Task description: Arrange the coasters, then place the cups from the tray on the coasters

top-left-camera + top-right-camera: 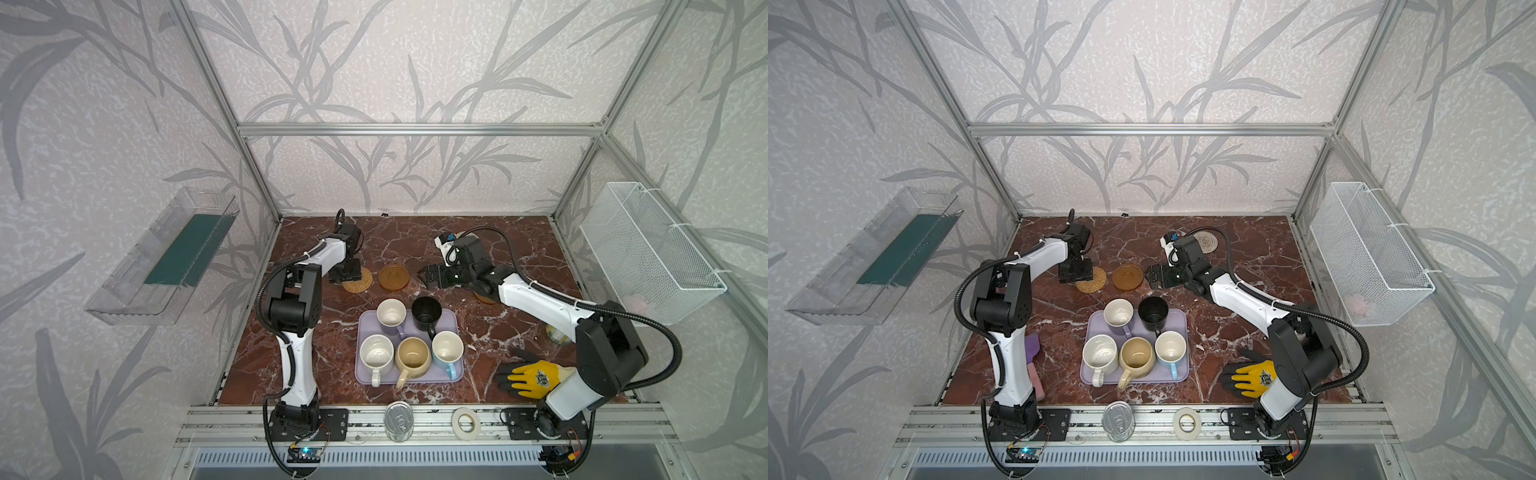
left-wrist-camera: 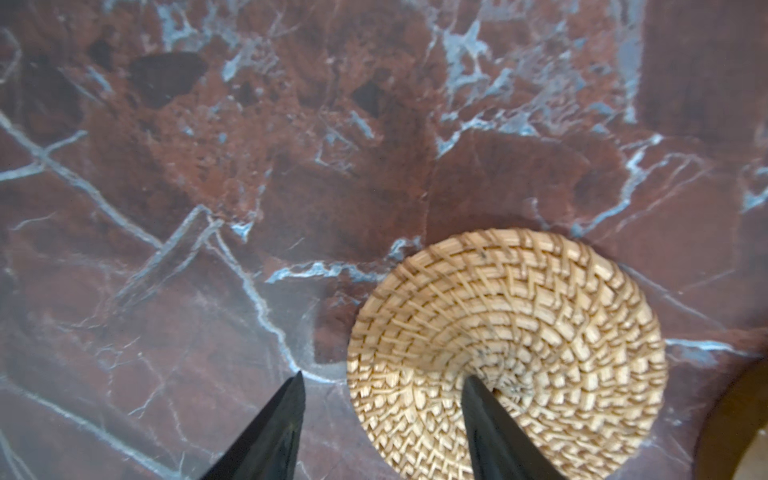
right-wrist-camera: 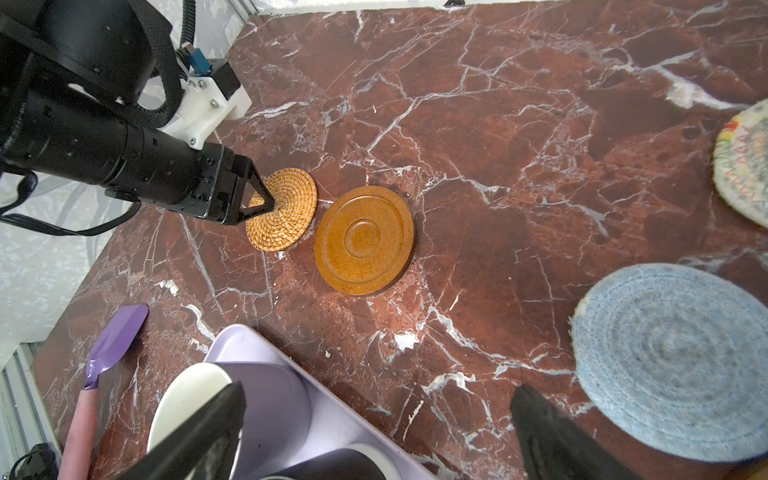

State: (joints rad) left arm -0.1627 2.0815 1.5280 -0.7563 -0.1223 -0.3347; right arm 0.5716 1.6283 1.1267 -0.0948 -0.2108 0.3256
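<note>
Rattan coaster (image 1: pixel 358 281): lies flat on the marble table (image 1: pixel 324 353), left of centre in both top views, behind the tray.
Wooden coaster (image 1: pixel 393 277): just right of the rattan one, close but apart.
Left gripper (image 2: pixel 384 378): half spread and holding nothing. One fingertip is at the weave near the disc's centre, the other over bare table beside its edge.
Braided coasters: grey-blue coaster (image 3: pixel 673 361) and cream coaster (image 3: pixel 744 166) lie near each other in the right wrist view.
Second wooden coaster (image 1: pixel 484 298): partly hidden under the right arm.
Tray (image 1: pixel 368 322): centre foreground of both top views.
Cups: all five stand in the tray. The lavender cup (image 1: pixel 391 312) and black cup (image 1: pixel 427 311) are behind. The speckled white cup (image 1: pixel 376 352), beige-yellow cup (image 1: pixel 413 353) and light blue cup (image 1: pixel 447 348) are in front.
Right gripper (image 3: pixel 380 386): spread wide and empty, just right of the wooden coaster in both top views.
</note>
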